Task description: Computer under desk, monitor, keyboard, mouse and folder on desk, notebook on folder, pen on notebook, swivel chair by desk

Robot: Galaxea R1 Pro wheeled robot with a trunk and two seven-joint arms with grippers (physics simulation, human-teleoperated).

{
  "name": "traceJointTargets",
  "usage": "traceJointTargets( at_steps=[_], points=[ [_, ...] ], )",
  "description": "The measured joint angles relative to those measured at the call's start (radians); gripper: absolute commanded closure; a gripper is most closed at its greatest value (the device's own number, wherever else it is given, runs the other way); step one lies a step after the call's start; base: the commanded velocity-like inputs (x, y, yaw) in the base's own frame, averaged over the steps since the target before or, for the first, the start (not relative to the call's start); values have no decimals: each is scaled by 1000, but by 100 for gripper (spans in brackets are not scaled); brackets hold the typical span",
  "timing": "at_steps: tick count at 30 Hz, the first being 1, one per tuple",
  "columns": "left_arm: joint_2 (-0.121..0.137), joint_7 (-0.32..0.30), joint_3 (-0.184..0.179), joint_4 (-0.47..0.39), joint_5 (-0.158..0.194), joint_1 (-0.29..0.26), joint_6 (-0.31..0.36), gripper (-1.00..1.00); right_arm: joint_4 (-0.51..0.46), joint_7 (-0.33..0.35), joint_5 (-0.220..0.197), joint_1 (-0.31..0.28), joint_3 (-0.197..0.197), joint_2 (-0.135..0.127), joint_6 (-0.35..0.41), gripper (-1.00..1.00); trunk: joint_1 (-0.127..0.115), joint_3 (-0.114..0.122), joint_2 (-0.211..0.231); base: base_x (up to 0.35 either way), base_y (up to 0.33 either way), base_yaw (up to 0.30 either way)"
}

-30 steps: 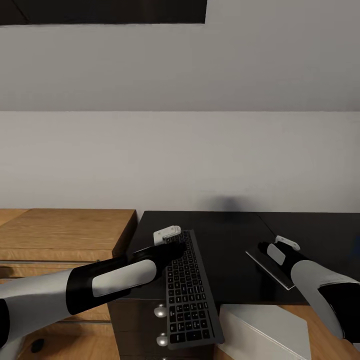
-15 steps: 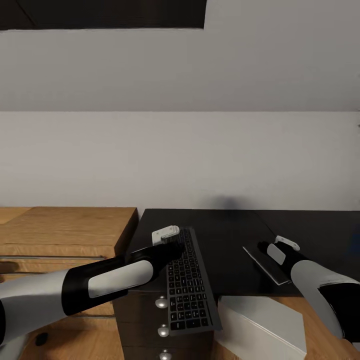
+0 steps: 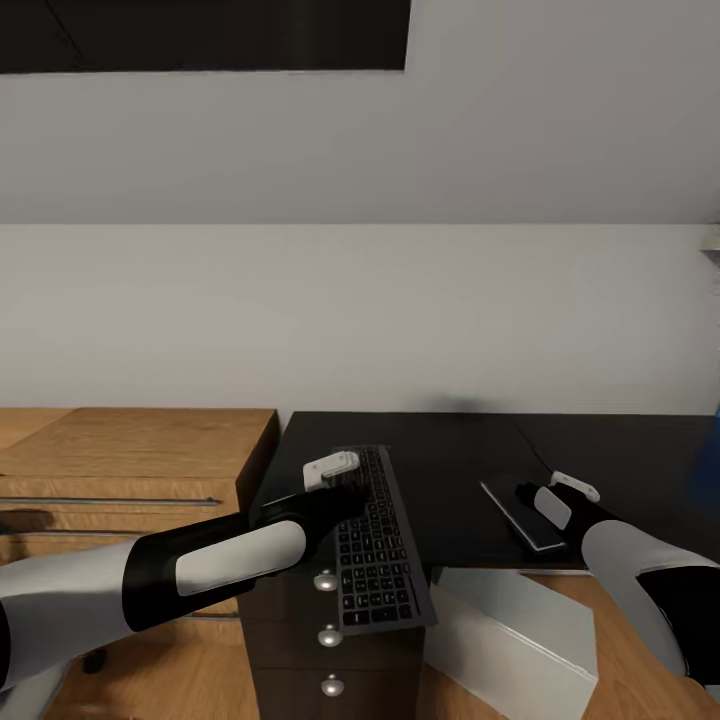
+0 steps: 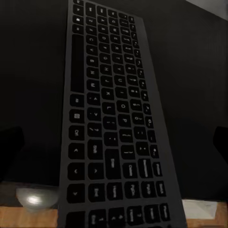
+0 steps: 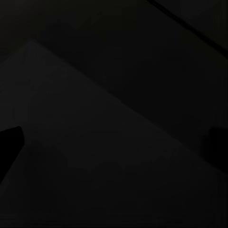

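Your view has drawn back from the desk (image 3: 450,470), and both loads already lie on it. The keyboard (image 3: 378,540), loose between your left gripper's open fingers, overhangs the drawers; your right gripper (image 3: 535,497) is open and empty above the notebook (image 3: 520,512) on the desktop.

Black desk (image 3: 450,470), black-keyed keyboard (image 3: 378,540) framed dark grey, white computer (image 3: 515,640), light wooden chest (image 3: 130,450), silver knobs (image 3: 325,581).
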Motion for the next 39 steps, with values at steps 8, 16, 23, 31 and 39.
traceJointTargets(
  at_steps=[8,16,23,31,39],
  points=[
    [0,0,0,0,0,0,0,-100,2,-1,5,0,5,-1,0,-100,0,0,0,-65,0,0],
    [0,0,0,0,0,0,0,-100,0,0,0,0,0,-1,0,-100,0,0,0,-176,0,0],
    [0,0,2,0,0,0,-2,-100,2,0,4,0,3,-1,0,-100,0,0,0,-125,0,0],
    [0,0,2,0,0,0,-2,-100,34,-1,3,0,-1,-1,1,-100,-23,19,42,-8,0,0],
    [-1,0,3,0,0,0,-1,-100,39,-3,-10,1,-19,-2,2,-100,-54,44,98,0,0,0]
  ],
)
